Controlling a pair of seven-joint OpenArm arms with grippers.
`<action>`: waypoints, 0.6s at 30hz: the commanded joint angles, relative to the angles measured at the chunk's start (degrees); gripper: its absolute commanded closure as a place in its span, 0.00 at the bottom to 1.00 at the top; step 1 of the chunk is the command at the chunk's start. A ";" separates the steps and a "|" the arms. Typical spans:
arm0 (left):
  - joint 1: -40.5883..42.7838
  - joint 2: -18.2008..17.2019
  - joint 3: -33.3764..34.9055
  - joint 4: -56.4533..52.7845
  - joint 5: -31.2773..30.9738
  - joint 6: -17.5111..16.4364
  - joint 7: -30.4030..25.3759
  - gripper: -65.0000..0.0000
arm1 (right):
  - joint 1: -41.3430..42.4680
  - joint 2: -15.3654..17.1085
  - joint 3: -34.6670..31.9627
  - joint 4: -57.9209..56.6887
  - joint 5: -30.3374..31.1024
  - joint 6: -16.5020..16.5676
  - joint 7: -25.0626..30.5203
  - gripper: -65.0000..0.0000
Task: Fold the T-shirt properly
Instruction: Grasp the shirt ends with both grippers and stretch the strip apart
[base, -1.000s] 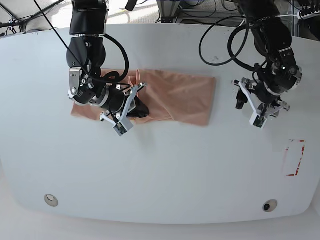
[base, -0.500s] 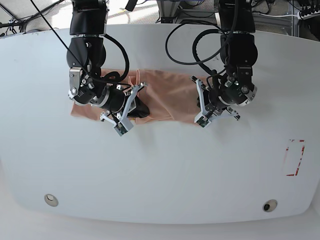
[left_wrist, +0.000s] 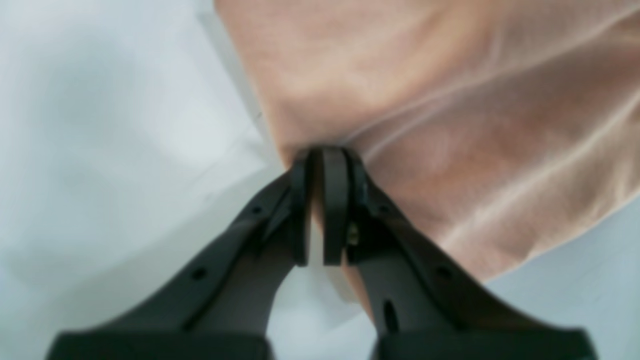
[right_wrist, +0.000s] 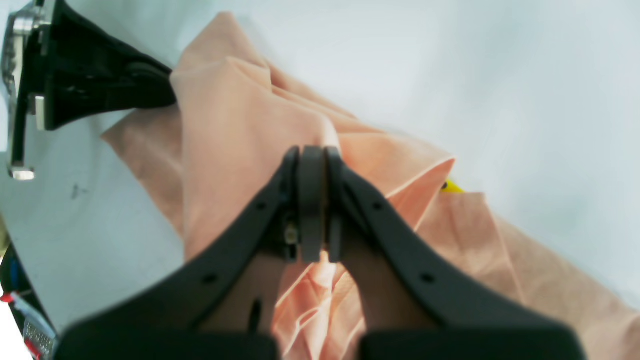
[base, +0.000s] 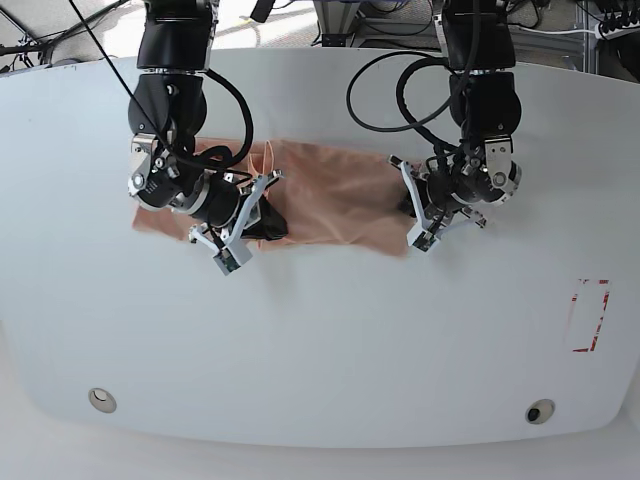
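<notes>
Beside T-shirt (right_wrist: 240, 125), yellow emblem (right_wrist: 451, 186) peeks

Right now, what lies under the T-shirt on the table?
Around the T-shirt only the bare white table shows. What lies under the cloth is covered. A small yellow spot peeks from under a fold; it cannot be identified.

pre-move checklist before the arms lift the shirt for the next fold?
1. Left gripper shut on the T-shirt edge: ok.
2. Right gripper shut on a raised fold of fabric: ok.
3. Both grips catch all layers: cannot tell.
4. Shirt flat and smooth between the grippers: not ok, creased and bunched near the right gripper.
5. Fabric all on the table: not ok, raised at the grippers.
</notes>
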 joint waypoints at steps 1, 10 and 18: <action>-0.16 0.27 0.21 -2.70 0.72 -0.17 1.61 0.97 | 1.13 0.52 1.07 1.15 0.95 0.03 1.46 1.00; -0.07 0.19 -0.93 -3.14 0.81 -0.17 1.61 0.97 | 0.78 2.10 1.94 1.15 0.95 0.03 1.46 1.00; -0.07 -0.87 -0.84 -3.23 0.81 -0.17 1.61 0.97 | 2.80 2.63 10.03 -7.03 0.87 0.03 2.78 1.00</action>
